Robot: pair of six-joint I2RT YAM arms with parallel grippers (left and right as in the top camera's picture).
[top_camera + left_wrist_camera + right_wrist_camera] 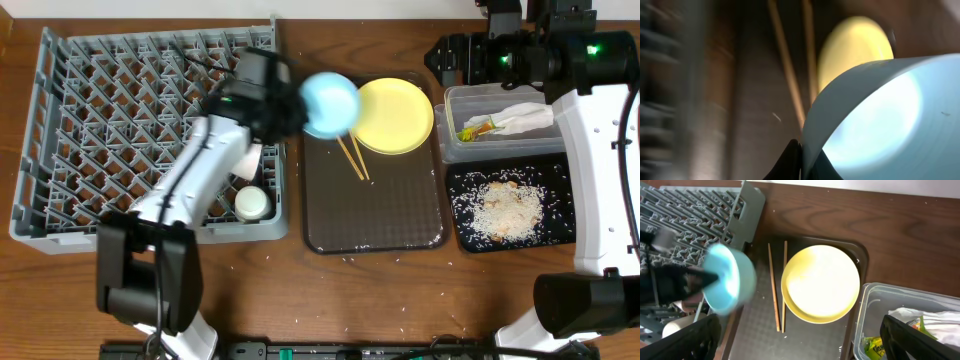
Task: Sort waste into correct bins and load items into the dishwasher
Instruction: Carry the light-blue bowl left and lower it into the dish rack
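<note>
One light blue bowl (330,102), one yellow plate (394,115), two chopsticks (777,287), one small white cup (251,204), one grey dish rack (95,120), one clear tub (478,150), one black tray (462,228) and one brown serving tray (375,215) stand on the counter (300,300).

The left gripper (801,159) is closed tight on the rim of the blue bowl and holds it tilted in the air, at the rack's edge. The plate lies just past the bowl from that gripper, the chopsticks beside it on the brown tray, and the cup sits in the rack back along the arm.

The right gripper (800,330) is spread wide and holds nothing. The plate lies off to one side of it. The tub, holding a snack wrapper (478,127) and a napkin (525,117), is just beside it. A pile of rice (505,205) lies on the black tray beyond the tub.
</note>
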